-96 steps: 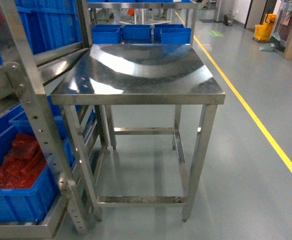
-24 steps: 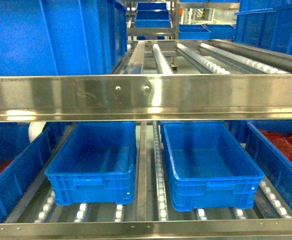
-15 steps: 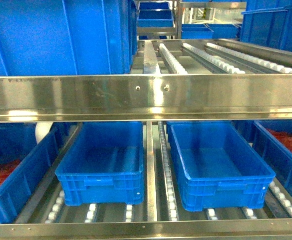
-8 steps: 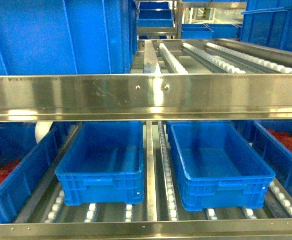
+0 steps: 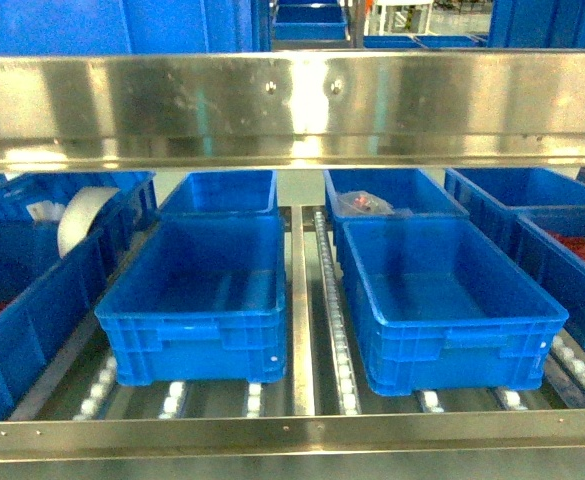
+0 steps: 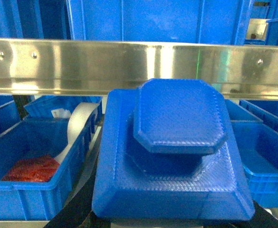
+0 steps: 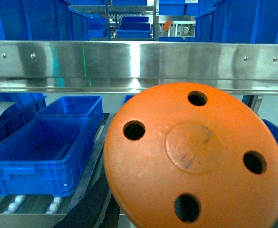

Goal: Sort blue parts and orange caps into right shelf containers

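Blue part [image 6: 177, 156]: stepped, textured, octagonal top; filling the left wrist view.
Orange cap [image 7: 196, 156]: round disc, four holes; filling the right wrist view.
Crates [image 5: 197, 290]: two seen empty at the shelf's front edge.
End effectors: hidden; opening cannot be told.

View from my cameras. Well below the steel rail [image 6: 129, 64], the left wrist camera shows me only two slivers of the left fingers [image 6: 76, 213]: matt black, ribbed, with slanted edges, one at each lower corner. In the right wrist camera, the right finger [image 7: 89, 205] is a similar black, gently curved wedge low down. No cables, screws or markings can be made out. The head camera shows none of the robot.
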Controlling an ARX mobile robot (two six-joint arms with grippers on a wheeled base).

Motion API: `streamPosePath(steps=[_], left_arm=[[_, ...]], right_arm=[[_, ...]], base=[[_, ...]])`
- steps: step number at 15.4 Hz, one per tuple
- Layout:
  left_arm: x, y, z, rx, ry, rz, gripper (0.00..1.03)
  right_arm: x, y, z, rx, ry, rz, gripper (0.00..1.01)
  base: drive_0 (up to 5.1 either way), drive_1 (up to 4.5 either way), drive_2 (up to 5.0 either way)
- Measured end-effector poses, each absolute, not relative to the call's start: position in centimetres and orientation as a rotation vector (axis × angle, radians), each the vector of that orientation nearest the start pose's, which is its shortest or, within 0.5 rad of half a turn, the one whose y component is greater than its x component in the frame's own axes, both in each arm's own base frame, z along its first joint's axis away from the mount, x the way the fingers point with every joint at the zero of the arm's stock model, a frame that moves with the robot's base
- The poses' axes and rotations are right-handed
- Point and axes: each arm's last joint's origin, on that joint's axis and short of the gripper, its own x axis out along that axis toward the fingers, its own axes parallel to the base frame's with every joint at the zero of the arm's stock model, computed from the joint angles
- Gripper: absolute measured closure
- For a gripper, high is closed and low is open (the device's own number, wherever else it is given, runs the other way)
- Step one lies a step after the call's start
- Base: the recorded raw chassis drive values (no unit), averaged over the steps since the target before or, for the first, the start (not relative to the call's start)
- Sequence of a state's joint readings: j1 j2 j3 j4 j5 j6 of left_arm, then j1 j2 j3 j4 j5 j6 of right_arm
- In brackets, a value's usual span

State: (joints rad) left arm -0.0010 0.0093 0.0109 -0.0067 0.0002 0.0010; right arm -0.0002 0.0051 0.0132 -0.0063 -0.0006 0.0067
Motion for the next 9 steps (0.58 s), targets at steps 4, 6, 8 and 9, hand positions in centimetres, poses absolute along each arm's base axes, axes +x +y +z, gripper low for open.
streamPosePath(steps=[4, 6, 8, 9], left_arm=[[9.76, -0.01, 16.58, 0.001, 0.005, -0.001, 0.61], [9.76, -0.01, 16.58, 0.001, 0.006, 0.000, 0.61], [9.76, -0.01, 16.58, 0.001, 0.005, 0.000, 0.61], [9.76, -0.01, 16.58, 0.001, 0.006, -0.001, 0.61]], right_arm=[[9.72, 0.00, 16.70, 0.007, -0.002, 0.000, 0.57], [9.72, 0.00, 16.69, 0.007, -0.001, 0.000, 0.57], [9.72, 0.00, 16.69, 0.006, -0.001, 0.000, 0.57], [9.72, 0.00, 16.71, 0.006, -0.002, 0.000, 0.57]], base=[[0.0, 0.00, 0.0], [0.0, 0.00, 0.0], [0.0, 0.00, 0.0], [0.0, 0.00, 0.0]])
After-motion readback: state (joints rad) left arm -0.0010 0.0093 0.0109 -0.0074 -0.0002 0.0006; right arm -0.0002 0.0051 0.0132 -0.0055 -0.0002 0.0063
